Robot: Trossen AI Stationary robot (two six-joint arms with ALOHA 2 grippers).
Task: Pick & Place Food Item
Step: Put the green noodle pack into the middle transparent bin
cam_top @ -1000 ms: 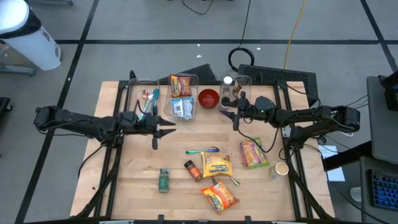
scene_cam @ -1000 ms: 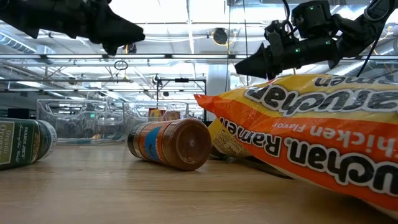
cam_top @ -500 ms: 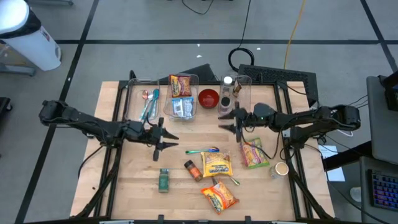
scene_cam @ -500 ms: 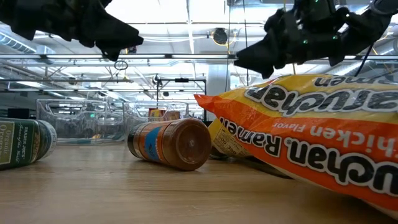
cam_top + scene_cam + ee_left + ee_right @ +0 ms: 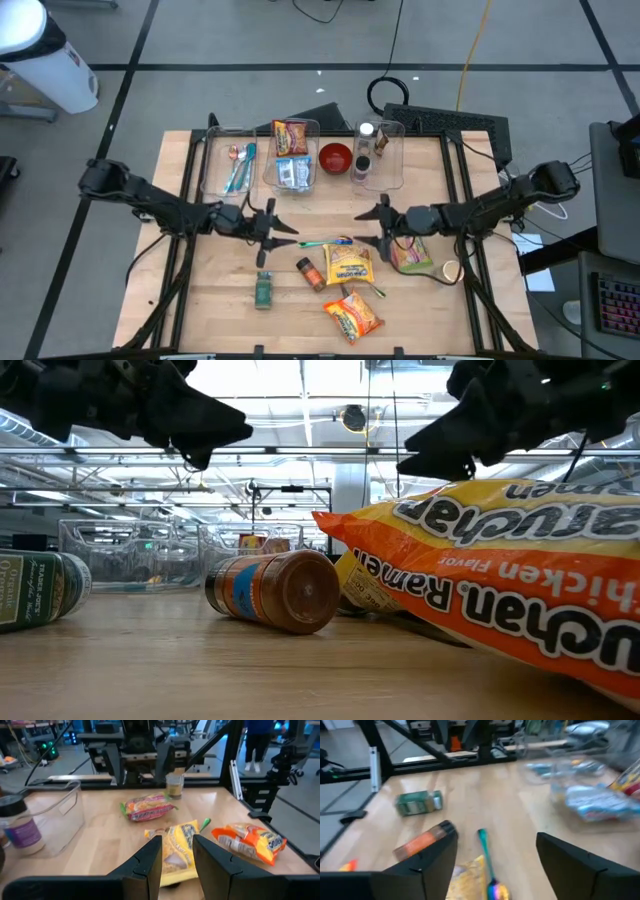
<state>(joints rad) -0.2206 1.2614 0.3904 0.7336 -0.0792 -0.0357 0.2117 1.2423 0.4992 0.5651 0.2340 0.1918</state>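
Loose food lies on the wooden table (image 5: 200,300): a yellow ramen packet (image 5: 348,265), an orange ramen packet (image 5: 352,315), a pink-and-yellow packet (image 5: 408,250), an orange spice jar (image 5: 310,272) on its side and a green jar (image 5: 263,290). A colourful spoon (image 5: 325,242) lies between the grippers. My left gripper (image 5: 285,234) hovers left of the spoon, open by a narrow gap (image 5: 177,865), pointing at the yellow packet (image 5: 177,850). My right gripper (image 5: 362,227) hovers right of the spoon, wide open (image 5: 497,865), above the yellow packet's far edge. Neither holds anything.
Clear bins stand along the far edge: one with utensils (image 5: 232,165), one with packets (image 5: 292,155), one with bottles (image 5: 378,155), and a red bowl (image 5: 335,157) between them. A small cup (image 5: 452,270) stands near the right edge. Bare wood shows at the near left.
Both grippers have come from beside the far bins toward the table's near edge and closer to the spoon and yellow packet, sinking a little. My right gripper has swung further and its fingers have spread wider. No object has moved.
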